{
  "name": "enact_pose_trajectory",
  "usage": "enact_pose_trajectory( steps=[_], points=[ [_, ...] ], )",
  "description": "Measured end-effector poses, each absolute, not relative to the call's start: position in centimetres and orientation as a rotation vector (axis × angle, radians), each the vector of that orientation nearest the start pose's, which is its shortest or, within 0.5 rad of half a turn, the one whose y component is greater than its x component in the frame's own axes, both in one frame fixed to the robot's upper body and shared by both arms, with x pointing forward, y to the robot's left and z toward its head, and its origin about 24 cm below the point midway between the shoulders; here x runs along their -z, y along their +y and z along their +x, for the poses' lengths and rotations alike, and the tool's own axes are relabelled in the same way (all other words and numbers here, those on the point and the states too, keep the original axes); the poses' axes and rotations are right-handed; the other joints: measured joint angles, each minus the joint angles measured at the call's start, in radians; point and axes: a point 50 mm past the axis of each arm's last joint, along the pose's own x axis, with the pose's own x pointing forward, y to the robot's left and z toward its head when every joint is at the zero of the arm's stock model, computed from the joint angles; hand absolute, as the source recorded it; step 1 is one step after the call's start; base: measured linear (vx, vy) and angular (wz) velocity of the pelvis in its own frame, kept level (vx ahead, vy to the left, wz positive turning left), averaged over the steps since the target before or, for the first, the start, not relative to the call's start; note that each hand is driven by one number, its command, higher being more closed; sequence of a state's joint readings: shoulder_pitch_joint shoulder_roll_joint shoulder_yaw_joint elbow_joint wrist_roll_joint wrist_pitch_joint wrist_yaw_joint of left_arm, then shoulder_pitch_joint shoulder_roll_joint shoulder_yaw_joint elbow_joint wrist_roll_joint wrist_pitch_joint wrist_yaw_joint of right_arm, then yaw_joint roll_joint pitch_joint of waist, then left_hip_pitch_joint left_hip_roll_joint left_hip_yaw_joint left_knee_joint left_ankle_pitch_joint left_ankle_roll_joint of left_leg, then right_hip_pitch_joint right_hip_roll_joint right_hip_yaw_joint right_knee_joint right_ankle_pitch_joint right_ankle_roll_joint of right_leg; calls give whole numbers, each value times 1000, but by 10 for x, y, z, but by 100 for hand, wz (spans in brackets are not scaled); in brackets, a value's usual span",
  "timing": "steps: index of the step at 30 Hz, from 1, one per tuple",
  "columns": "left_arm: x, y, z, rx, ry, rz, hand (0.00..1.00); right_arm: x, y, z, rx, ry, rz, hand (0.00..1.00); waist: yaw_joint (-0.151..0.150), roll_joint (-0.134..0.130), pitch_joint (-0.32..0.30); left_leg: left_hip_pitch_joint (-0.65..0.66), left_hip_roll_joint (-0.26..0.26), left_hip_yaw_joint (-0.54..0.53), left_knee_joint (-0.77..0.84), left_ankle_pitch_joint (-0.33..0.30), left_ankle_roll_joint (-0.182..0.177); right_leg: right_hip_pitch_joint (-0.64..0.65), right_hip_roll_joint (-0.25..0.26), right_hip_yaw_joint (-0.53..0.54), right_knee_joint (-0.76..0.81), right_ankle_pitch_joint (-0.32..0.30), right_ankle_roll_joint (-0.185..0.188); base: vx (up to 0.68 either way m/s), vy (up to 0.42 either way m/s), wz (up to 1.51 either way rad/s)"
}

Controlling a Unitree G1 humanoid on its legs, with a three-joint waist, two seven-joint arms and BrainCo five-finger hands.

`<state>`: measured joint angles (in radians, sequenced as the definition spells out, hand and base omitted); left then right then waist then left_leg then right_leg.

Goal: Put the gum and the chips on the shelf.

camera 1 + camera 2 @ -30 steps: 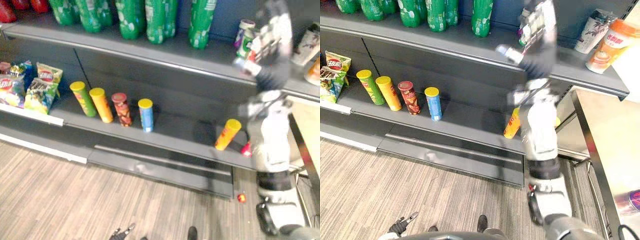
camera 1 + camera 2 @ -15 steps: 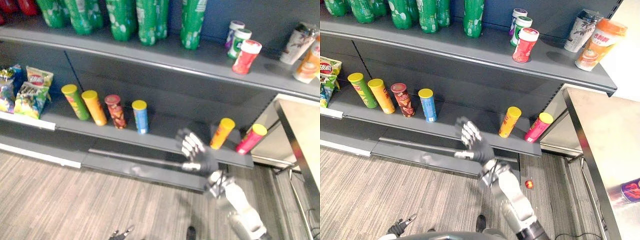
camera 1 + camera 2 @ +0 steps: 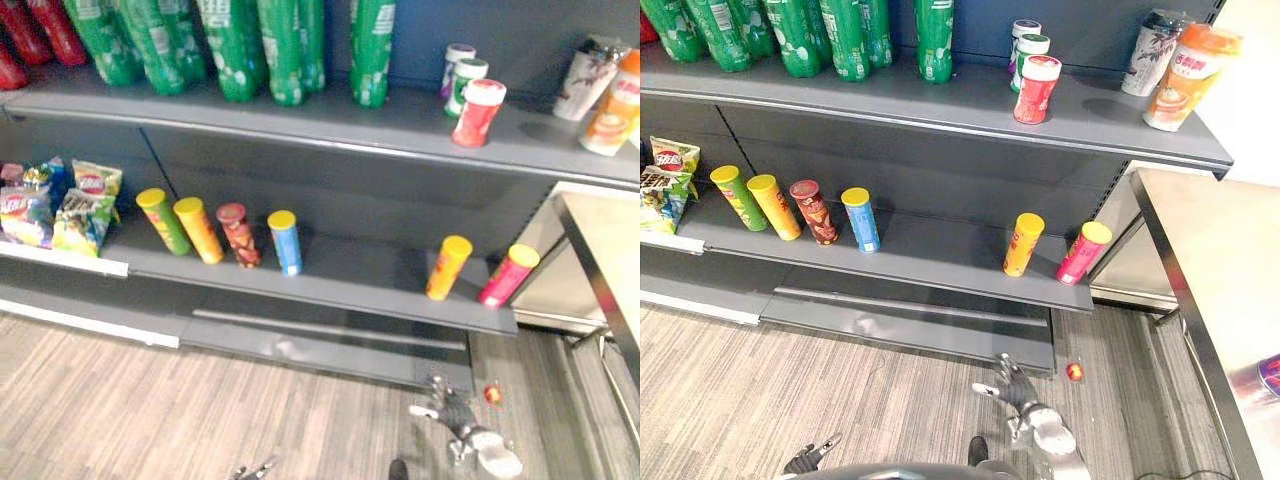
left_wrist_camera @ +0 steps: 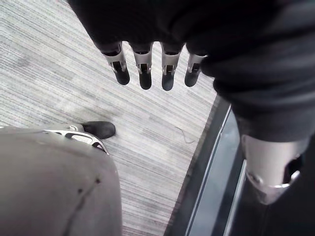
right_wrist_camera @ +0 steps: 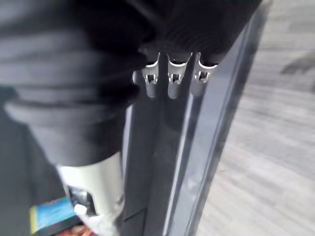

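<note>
A red gum canister (image 3: pixel 1036 88) stands on the upper shelf (image 3: pixel 940 105) beside a white-and-green and a white-and-purple canister. On the lower shelf (image 3: pixel 940 260), a yellow chips tube (image 3: pixel 1022 243) and a pink chips tube (image 3: pixel 1081 252) lean at the right end. My right hand (image 3: pixel 1025 400) hangs low over the floor in front of the shelf base, open and holding nothing; its fingers (image 5: pixel 170 81) point down along the base rail. Near the bottom edge of the eye views my left hand (image 3: pixel 810 460) hangs open, with its fingers (image 4: pixel 142 69) over the floor.
Several more chips tubes (image 3: pixel 220 228) stand in a row left of the middle of the lower shelf, with chip bags (image 3: pixel 60 195) further left. Green bottles (image 3: pixel 250 45) line the upper shelf and two cups (image 3: pixel 1180 62) stand at its right end. A steel table (image 3: pixel 1220 300) is at the right. A small red thing (image 3: pixel 1074 371) lies on the floor.
My right arm has come down from the upper shelf, past the lower shelf, to near the floor. The red gum canister stays on the upper shelf. The camera has shifted.
</note>
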<state>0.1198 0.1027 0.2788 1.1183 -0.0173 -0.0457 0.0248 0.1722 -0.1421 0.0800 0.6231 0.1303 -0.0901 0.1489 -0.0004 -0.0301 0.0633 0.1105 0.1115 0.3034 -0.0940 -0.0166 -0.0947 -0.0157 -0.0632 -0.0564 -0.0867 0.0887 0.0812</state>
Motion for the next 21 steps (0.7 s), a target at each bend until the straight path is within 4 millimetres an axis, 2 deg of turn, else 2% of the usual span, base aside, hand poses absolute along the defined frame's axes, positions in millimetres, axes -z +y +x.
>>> enact_pose_trajectory(
  steps=[4,9,14,21],
  points=[
    [165,222,62,-358,1164,-52,0,137,-210,118,104,870,32,0,2,11,2,-1,0,-5,0,-1,0,1,0,-4,0,-2,-3,1,-1,2],
    [165,222,62,-362,1164,-60,0,152,-227,85,256,1011,70,0,1,15,2,-2,0,-12,0,-2,0,3,-1,-13,0,-4,-5,0,0,4],
    [166,220,60,-363,1163,-76,0,159,-227,68,383,1054,208,0,0,24,2,-2,-1,-14,0,-2,0,5,-2,-16,0,-4,-5,0,0,1],
    [168,216,57,-382,1162,-110,0,164,-220,59,512,1064,338,0,-1,33,2,-1,-2,-13,-1,-2,0,7,-3,-16,-4,-5,-6,0,0,0]
  ],
)
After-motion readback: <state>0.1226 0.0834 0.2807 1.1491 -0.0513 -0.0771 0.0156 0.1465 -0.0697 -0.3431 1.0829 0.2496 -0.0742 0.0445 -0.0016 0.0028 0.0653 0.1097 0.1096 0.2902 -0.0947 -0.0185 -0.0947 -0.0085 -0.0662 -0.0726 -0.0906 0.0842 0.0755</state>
